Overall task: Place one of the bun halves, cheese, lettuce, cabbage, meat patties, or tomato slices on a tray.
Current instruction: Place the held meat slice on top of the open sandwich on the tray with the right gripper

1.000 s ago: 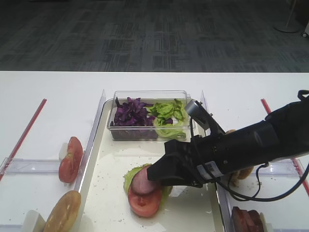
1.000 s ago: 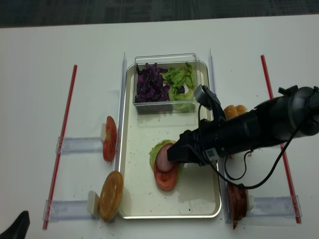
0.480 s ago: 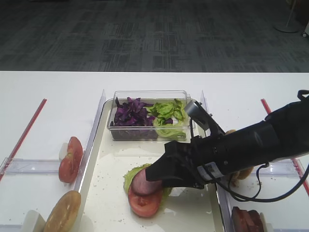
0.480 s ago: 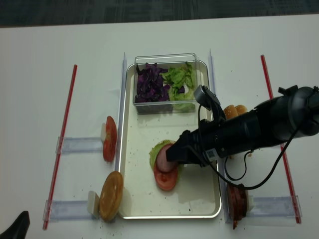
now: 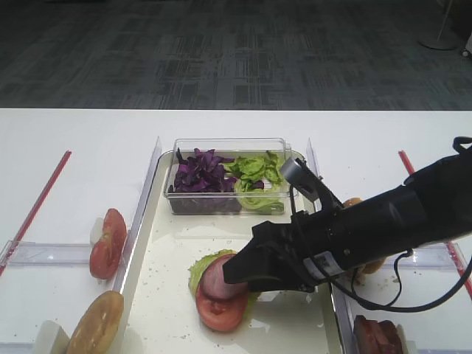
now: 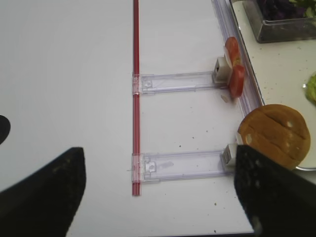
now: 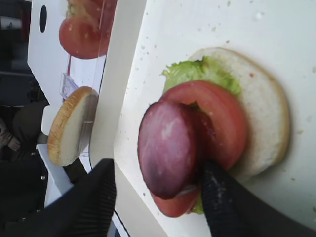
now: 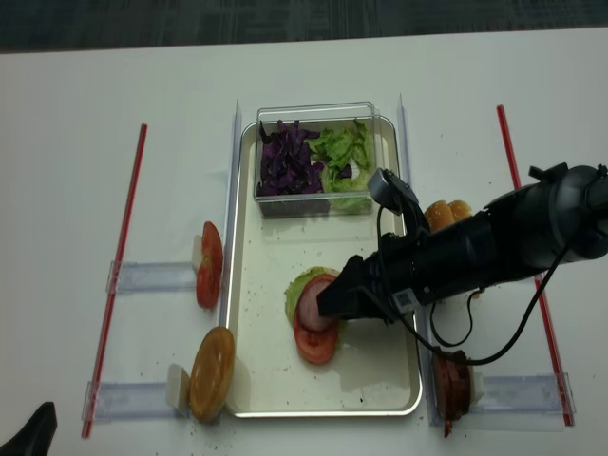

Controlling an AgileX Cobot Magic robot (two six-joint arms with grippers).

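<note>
meat patty [image 7: 168, 148] looks soft, slick and light, best pinched by its rim; right end effector [image 7: 163, 197] straddles it, jaws parted, atop tomato slices [image 7: 219, 123] mid-tray [image 5: 169, 302].

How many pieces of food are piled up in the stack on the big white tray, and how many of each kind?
Pale round bun half: 1
Ruffled light-green lettuce leaf: 1
Bright red tomato slice: 2
Pinkish-brown round meat patty: 1
Total: 5
</note>
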